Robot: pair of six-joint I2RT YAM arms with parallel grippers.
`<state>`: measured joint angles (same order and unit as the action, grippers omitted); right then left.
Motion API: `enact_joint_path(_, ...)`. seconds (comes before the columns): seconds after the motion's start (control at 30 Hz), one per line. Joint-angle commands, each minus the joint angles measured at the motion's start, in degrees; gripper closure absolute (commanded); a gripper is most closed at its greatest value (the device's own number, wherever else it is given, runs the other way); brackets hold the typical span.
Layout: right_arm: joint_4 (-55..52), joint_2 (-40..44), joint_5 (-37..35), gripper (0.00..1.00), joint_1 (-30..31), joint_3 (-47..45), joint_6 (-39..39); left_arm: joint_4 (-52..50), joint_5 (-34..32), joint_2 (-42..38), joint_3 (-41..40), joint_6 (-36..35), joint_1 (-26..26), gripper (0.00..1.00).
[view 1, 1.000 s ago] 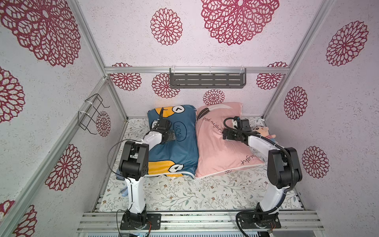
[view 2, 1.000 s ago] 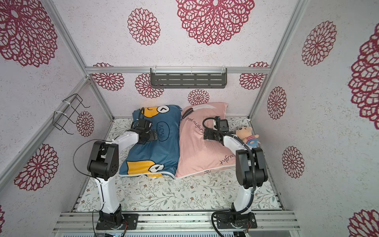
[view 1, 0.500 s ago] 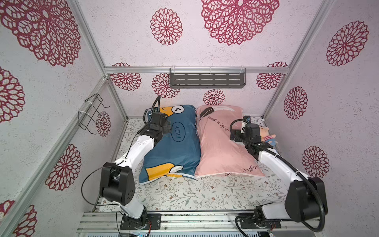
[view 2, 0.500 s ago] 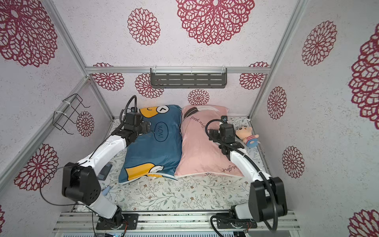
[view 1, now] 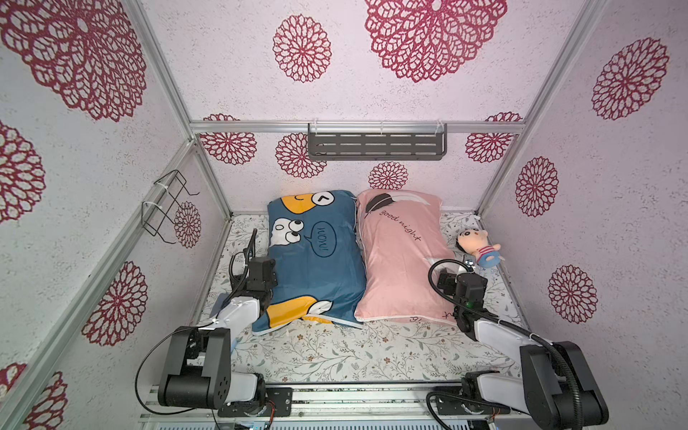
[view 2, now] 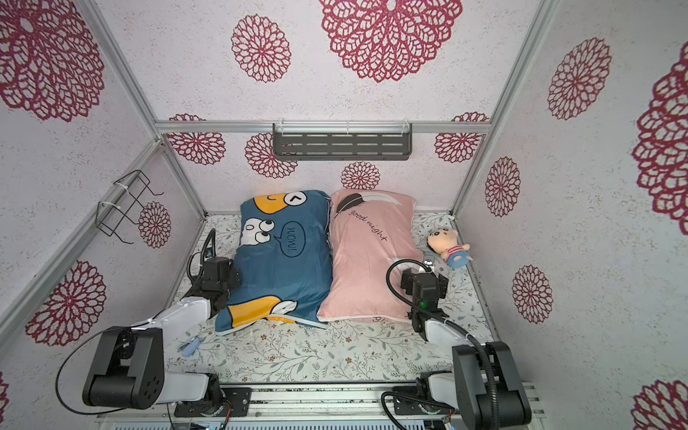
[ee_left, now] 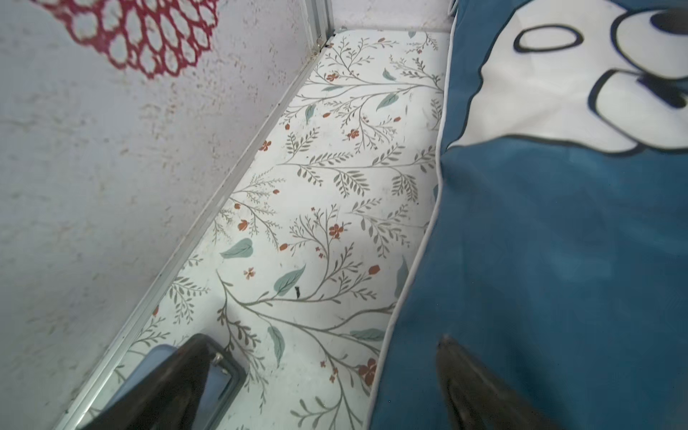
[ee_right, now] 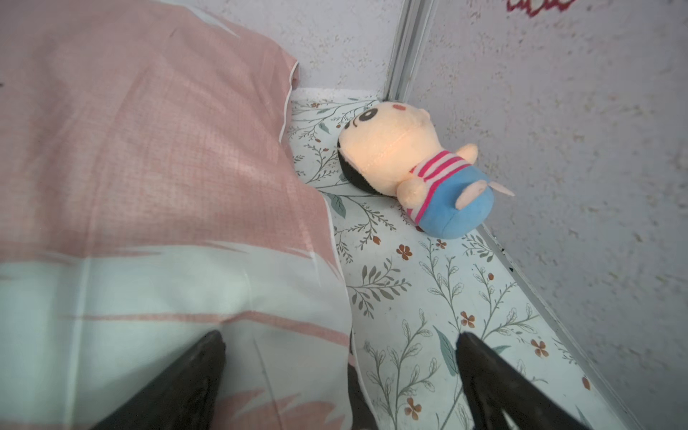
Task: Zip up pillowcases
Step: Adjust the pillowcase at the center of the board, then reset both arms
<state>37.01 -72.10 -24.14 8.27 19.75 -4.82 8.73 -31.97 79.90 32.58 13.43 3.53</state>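
1. Evidently, both pillowcases are laid flat on the flowered mat (view 1: 335,353), long sides touching: the blue pillowcase (view 1: 316,260) is placed on the left arm's side and the pink pillowcase (view 1: 402,268) on the right arm's side, so each can be reached by its own arm
2. The left gripper (ee_left: 323,338) is seen with its fingers spread wide and nothing between them; one finger is held over the blue cloth and the other over the mat, so the outer long edge is straddled
3. The right gripper (ee_right: 340,335) is likewise spread and empty, set astride the outer long edge of the pink pillowcase; the doll (ee_right: 417,175) is left lying near the wall, apart from pillow and gripper
4. Whether any finger presses on the cloth cannot be told
5. In both top views the near short end of the blue pillowcase is judged to be slightly parted, with white trim (view 1: 316,318) lifted; no zip pull can be made out, so closure of either case cannot be confirmed
6. The wide spread is judged to suit a thick stuffed edge; soft cloth may bunch when pinched
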Motion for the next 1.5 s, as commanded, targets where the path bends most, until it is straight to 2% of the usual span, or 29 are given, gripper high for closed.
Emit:
enact_joint_path(0.0, 11.38, -2.83, -2.3, 0.01, -0.1, -3.17, 0.49, 18.27, 1.3, 1.04, -2.24, -2.79, -0.52, 0.02)
enact_joint_path(0.07, 13.22, -3.19, -2.23, 0.01, -0.02, -3.44, 0.64, 19.43, 3.45, 2.64, -1.13, -4.16, -0.75, 0.02)
enact_joint_path(0.13, 18.13, -4.42, -2.16, 0.01, 0.05, -4.62, 1.62, 17.5, 2.45, 5.5, 2.07, -5.26, -1.09, 0.02)
enact_joint_path(0.2, 17.22, -5.48, -2.01, 0.01, 0.08, -3.4, 2.41, 16.57, 3.26, 6.31, 2.96, -7.4, -1.07, 0.02)
enact_joint_path(0.27, 18.67, -6.61, -2.09, 0.01, 0.14, -3.05, 4.17, 22.25, 2.45, 6.2, 0.73, -9.64, -1.23, 0.02)
enact_joint_path(0.33, 22.63, -7.96, -2.63, 0.01, 0.08, -3.74, 5.61, 28.25, 4.32, 6.65, -1.74, -9.89, -2.71, 0.02)
enact_joint_path(0.4, 28.93, -11.87, -2.84, 0.01, -0.34, -4.82, 5.96, 32.01, 6.4, 8.32, -2.4, -9.14, -4.39, 0.02)
enact_joint_path(0.43, 32.08, -14.04, -3.08, 0.01, -0.45, -5.0, 6.78, 28.9, 7.11, 8.07, -1.47, -8.04, -5.23, 0.02)
enact_joint_path(0.47, 27.42, -12.49, -1.58, 0.01, -0.85, -4.09, 5.4, 27.96, 8.44, 7.67, -1.48, -6.86, -6.18, 0.02)
enact_joint_path(0.6, 40.6, -17.66, 0.4, 0.01, -3.42, -8.13, 4.22, 36.6, 14.42, 7.03, -7.32, -2.94, -10.14, 0.02)
enact_joint_path(0.63, 34.45, -15.58, 0.43, 0.01, -3.1, -7.14, 3.49, 42.35, 14.65, 8.96, -8.92, -3.54, -10.08, 0.02)
enact_joint_path(0.67, 36.94, -16.41, 0.5, 0.01, -3.26, -7.17, 3.57, 45.48, 14.22, 10.14, -9.25, -4.7, -9.95, 0.02)
enact_joint_path(0.7, 38.51, -17.2, 0.09, 0.01, -3.14, -7.57, 4.23, 42.15, 14.3, 9.2, -8.71, -4.04, -9.92, 0.02)
enact_joint_path(0.73, 34.55, -15.59, 0.44, 0.01, -3.3, -7.09, 3.0, 39.21, 14.47, 8.46, -8.06, -3.36, -9.95, 0.02)
enact_joint_path(0.77, 36.83, -16.67, 0.88, 0.01, -3.87, -7.13, 3.19, 39.89, 14.18, 8.88, -8.06, -3.66, -9.99, 0.02)
enact_joint_path(0.83, 32.61, -15.76, 0.92, 0.01, -4.14, -5.85, 2.14, 42.38, 14.08, 9.81, -8.3, -4.18, -9.94, 0.02)
enact_joint_path(1.47, 33.3, -16.06, 0.84, 0.01, -4.41, -5.82, 2.36, 42.07, 12.95, 9.45, -8.49, -4.47, -9.24, 0.02)
